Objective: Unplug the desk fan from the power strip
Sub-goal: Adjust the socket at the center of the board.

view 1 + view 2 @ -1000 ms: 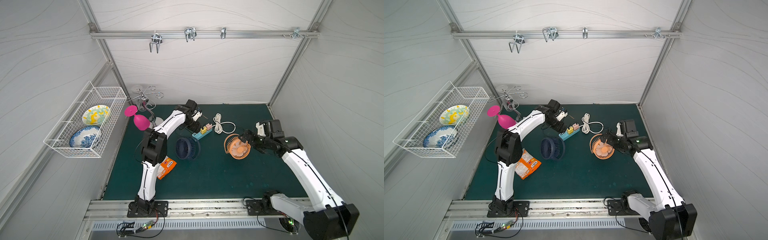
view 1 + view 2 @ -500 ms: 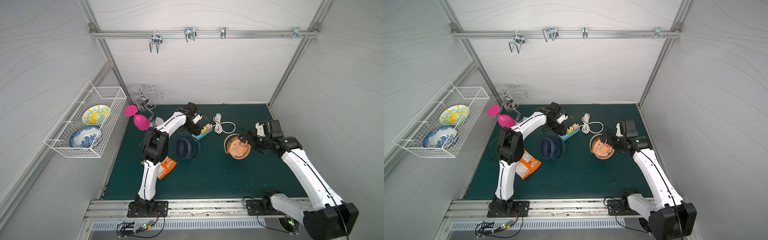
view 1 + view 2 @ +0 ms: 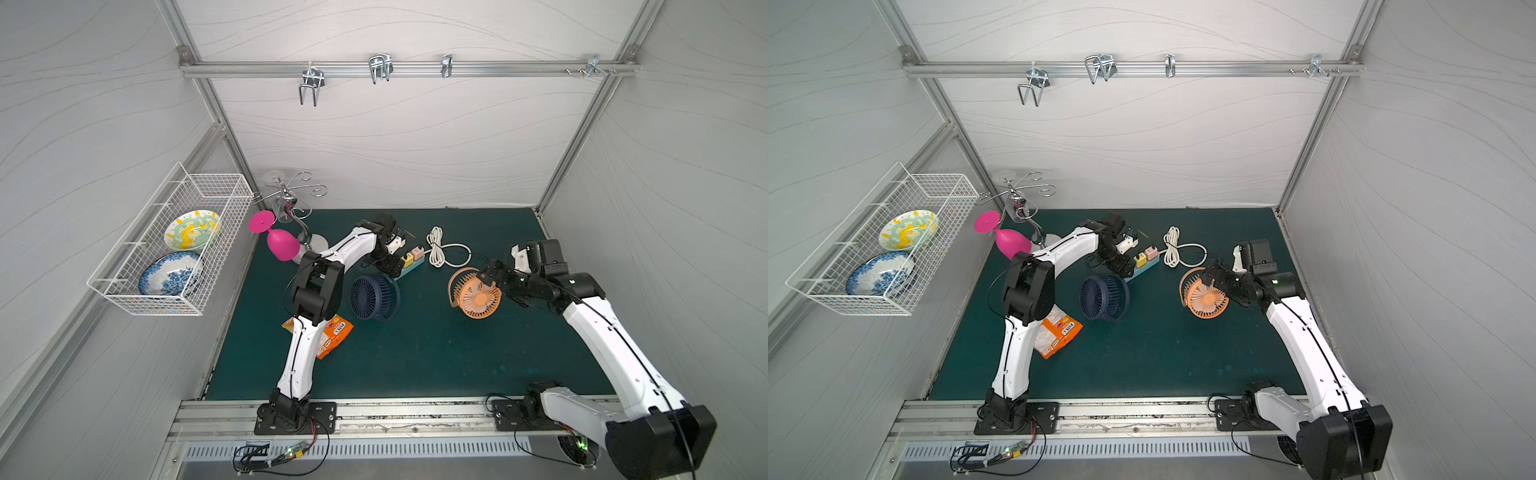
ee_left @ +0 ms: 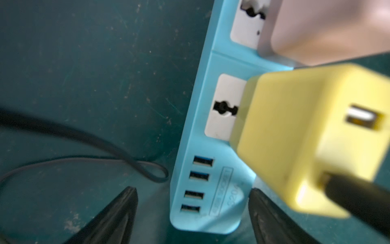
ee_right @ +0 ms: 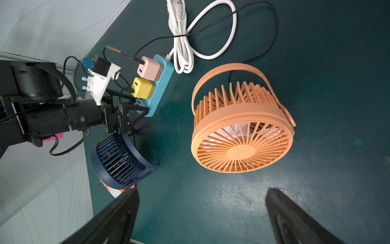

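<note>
- The counter (image 3: 415,365), a dark green mat, carries everything; I see it whole in both top views.
- My right arm reaches in beside the orange slatted plastic desk fan (image 5: 242,135), which lies on the mat with its handle band up. Right gripper (image 5: 200,219): jaws spread wide, nothing between them, hovering just short of the fan.
- A navy-blue desk fan (image 3: 374,297) sits near the USB end of the strip, partly under my left arm.
- The power strip (image 4: 211,186), a short light-blue plastic bar with white socket faces, lies mid-counter, its thick white cord (image 5: 185,42) coiled at the far end.
- Two cube adapters are seated in it: a pale pink one (image 5: 148,68) nearer the cord and a yellow one (image 5: 141,87) nearer the USB ports. Each takes a thin black cable; the yellow one's appears to run round to the orange fan, the pink one's I cannot trace for certain.
- Left gripper (image 4: 194,215): jaws well apart, straddling the USB end of the strip, gripping nothing.
- Step in hand, as I judge it: bracing the strip before the pull. Nothing is unplugged yet.
- Next move: close left on the bar to pin it, then seize the chosen fan's adapter and draw it straight out of its socket. Risk: the strip lifts or skids if unpinned.
</note>
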Controlling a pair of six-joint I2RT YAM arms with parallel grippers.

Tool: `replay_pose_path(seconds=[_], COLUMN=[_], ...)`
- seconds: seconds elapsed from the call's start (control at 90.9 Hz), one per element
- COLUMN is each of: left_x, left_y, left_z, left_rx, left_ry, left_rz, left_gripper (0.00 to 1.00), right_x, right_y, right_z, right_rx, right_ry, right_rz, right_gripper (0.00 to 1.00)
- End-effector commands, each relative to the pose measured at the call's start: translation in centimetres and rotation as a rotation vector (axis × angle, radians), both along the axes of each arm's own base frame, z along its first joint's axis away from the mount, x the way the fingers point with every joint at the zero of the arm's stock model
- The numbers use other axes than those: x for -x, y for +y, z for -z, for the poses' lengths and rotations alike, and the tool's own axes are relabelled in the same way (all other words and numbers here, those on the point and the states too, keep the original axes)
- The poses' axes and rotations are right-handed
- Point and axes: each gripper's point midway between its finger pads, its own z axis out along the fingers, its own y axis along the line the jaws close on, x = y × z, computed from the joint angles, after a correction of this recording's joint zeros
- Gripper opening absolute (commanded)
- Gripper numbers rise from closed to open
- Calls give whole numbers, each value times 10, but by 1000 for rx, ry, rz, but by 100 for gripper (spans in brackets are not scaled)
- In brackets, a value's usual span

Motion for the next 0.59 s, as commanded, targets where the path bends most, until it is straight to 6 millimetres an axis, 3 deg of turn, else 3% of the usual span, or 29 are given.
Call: replay_pose_path(seconds=[0.0, 0.429, 0.583], left_x=[-3, 21, 32], left_y=[-10, -62, -72], left_z=[8, 4, 6], left_rx=[-2, 31, 21], left_ry=[-7, -15, -15], left_rz=[23, 76, 58], left_gripper=[86, 65, 66], right_x=[1, -7, -12], right_y=[-1, 2, 9], right_z=[2, 6, 3], right_rx=[-1, -38, -38], right_ry=[3, 21, 24], right_rz=[-7, 6, -9], right_gripper=[98, 97, 97])
